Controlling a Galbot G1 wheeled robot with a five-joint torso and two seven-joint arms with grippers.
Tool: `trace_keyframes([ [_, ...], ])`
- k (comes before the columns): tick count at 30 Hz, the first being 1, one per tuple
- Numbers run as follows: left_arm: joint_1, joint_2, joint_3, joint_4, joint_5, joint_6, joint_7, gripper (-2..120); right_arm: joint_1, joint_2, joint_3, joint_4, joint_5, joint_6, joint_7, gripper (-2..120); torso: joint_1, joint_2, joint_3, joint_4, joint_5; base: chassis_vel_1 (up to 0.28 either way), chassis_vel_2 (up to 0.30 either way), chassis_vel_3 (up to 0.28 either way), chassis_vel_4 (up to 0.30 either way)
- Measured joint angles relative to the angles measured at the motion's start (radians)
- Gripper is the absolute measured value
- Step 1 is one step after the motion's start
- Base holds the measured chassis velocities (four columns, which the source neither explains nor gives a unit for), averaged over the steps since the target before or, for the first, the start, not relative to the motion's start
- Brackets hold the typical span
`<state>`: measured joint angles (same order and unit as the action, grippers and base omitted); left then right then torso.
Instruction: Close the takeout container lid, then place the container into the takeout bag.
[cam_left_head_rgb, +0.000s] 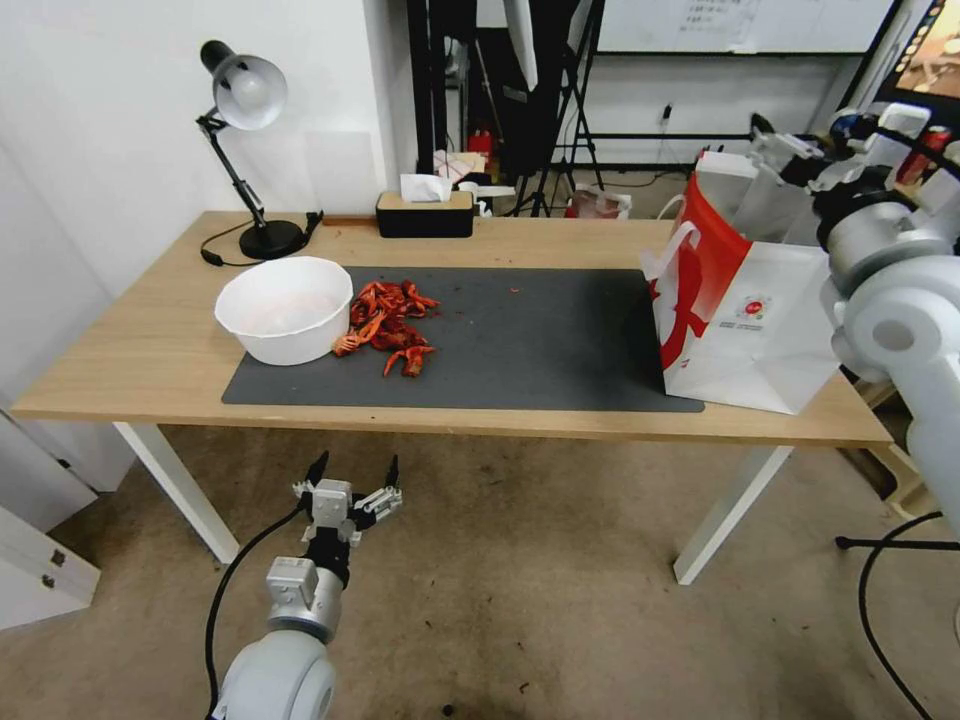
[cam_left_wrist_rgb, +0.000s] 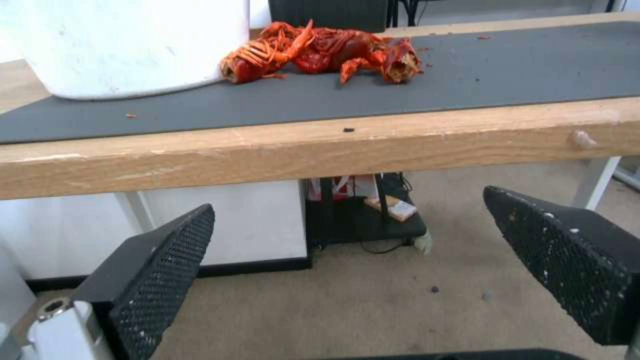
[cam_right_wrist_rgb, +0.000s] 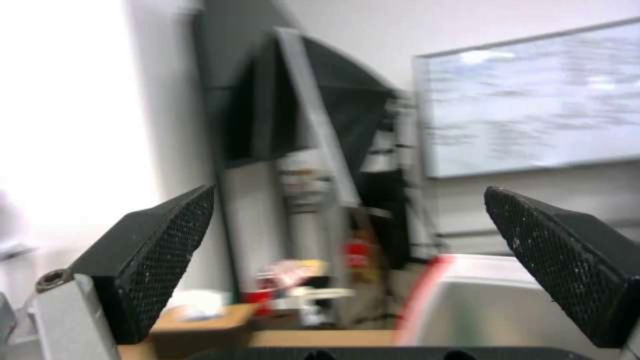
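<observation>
One large white paper takeout bag with red sides (cam_left_head_rgb: 745, 320) stands at centre right in the head view; one left gripper (cam_left_head_rgb: 356, 468) hangs at lower left, jaws apart, empty. Left wrist view: one white round bowl (cam_left_wrist_rgb: 133, 45) at upper left. Right wrist view: right gripper (cam_right_wrist_rgb: 347, 235) jaws apart, bag rim at lower right. Judged: with no clamshell container seen on the table, the placing appears finished and no further grasp seems needed.

Lab or studio: whiteboard (cam_left_head_rgb: 735, 25), light stands (cam_left_head_rgb: 570, 100), cabled floor.
</observation>
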<state>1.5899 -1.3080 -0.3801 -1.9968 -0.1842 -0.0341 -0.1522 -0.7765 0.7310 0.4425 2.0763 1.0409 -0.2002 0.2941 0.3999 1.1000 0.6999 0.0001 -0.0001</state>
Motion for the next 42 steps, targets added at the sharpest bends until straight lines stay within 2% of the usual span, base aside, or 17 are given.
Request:
trace_keyframes([
  [2, 0.005, -0.006, -0.001, -0.001, 0.0, -0.012, 0.004, 100, -0.103, -0.007, 0.017, 0.043, -0.032, 0.05, -0.111, 100, 0.0, 0.0, 0.0, -0.0005, 0.0003, 0.0, 0.0, 0.0, 0.0],
  [7, 0.021, -0.018, -0.012, -0.008, 0.0, -0.027, 0.01, 100, -0.181, -0.006, 0.021, 0.079, -0.08, 0.068, -0.172, 100, 0.0, 0.0, 0.0, 0.0, -0.0001, 0.0, 0.0, 0.0, 0.0],
  [8, 0.035, -0.024, -0.019, -0.021, 0.0, -0.027, 0.021, 100, -0.293, 0.011, 0.047, 0.106, -0.148, 0.093, -0.217, 100, 0.0, 0.0, 0.0, 0.0005, 0.0001, 0.0, 0.0, 0.0, 0.0],
  [10, 0.037, -0.025, -0.02, -0.023, 0.0, -0.027, 0.022, 100, -0.347, 0.024, 0.069, 0.112, -0.178, 0.11, -0.233, 100, 0.0, 0.0, 0.0, 0.0002, -0.0003, 0.0, 0.0, 0.0, 0.0],
  [12, 0.038, -0.025, -0.02, -0.024, -0.004, -0.028, 0.023, 100, -0.493, 0.07, 0.102, 0.116, -0.262, 0.169, -0.262, 100, 0.0, 0.0, 0.0, -0.0003, 0.0006, 0.0, 0.0, 0.0, 0.0],
  [13, 0.038, -0.025, -0.02, -0.024, -0.004, -0.028, 0.023, 100, -0.493, 0.07, 0.102, 0.116, -0.262, 0.169, -0.262, 100, 0.0, 0.0, 0.0, -0.0003, 0.0006, 0.0, 0.0, 0.0, 0.0],
  [16, 0.039, -0.026, -0.022, -0.024, -0.007, -0.033, 0.02, 100, -0.676, 0.161, 0.14, 0.099, -0.402, 0.273, -0.292, 100, 0.0, 0.0, 0.0, -0.0003, 0.0003, 0.0, 0.0, 0.0, 0.0],
  [17, 0.039, -0.026, -0.022, -0.024, -0.007, -0.033, 0.02, 100, -0.676, 0.161, 0.14, 0.099, -0.402, 0.273, -0.292, 100, 0.0, 0.0, 0.0, -0.0003, 0.0003, 0.0, 0.0, 0.0, 0.0],
  [20, 0.041, -0.027, -0.021, -0.024, -0.012, -0.04, 0.019, 100, -0.781, 0.229, 0.146, 0.084, -0.495, 0.333, -0.289, 100, 0.0, 0.0, 0.0, -0.0002, 0.0002, 0.0, 0.0, 0.0, 0.0],
  [24, 0.041, -0.031, -0.021, -0.024, -0.008, -0.053, 0.018, 100, -0.848, 0.289, 0.129, 0.063, -0.563, 0.38, -0.27, 100, 0.0, 0.0, 0.0, 0.0, 0.0001, 0.0, 0.0, 0.0, 0.0],
  [33, 0.045, -0.037, -0.018, -0.016, 0.01, -0.083, 0.015, 100, -0.892, 0.381, 0.078, 0.021, -0.649, 0.403, -0.203, 100, 0.0, 0.0, 0.0, 0.0, 0.0, 0.0, 0.0, 0.0, 0.0],
  [42, 0.041, -0.039, -0.018, -0.005, 0.006, -0.112, 0.013, 100, -0.89, 0.421, 0.038, -0.013, -0.665, 0.402, -0.183, 100, 0.0, 0.0, 0.0, 0.0, 0.0001, 0.0, 0.0, 0.0, 0.0],
])
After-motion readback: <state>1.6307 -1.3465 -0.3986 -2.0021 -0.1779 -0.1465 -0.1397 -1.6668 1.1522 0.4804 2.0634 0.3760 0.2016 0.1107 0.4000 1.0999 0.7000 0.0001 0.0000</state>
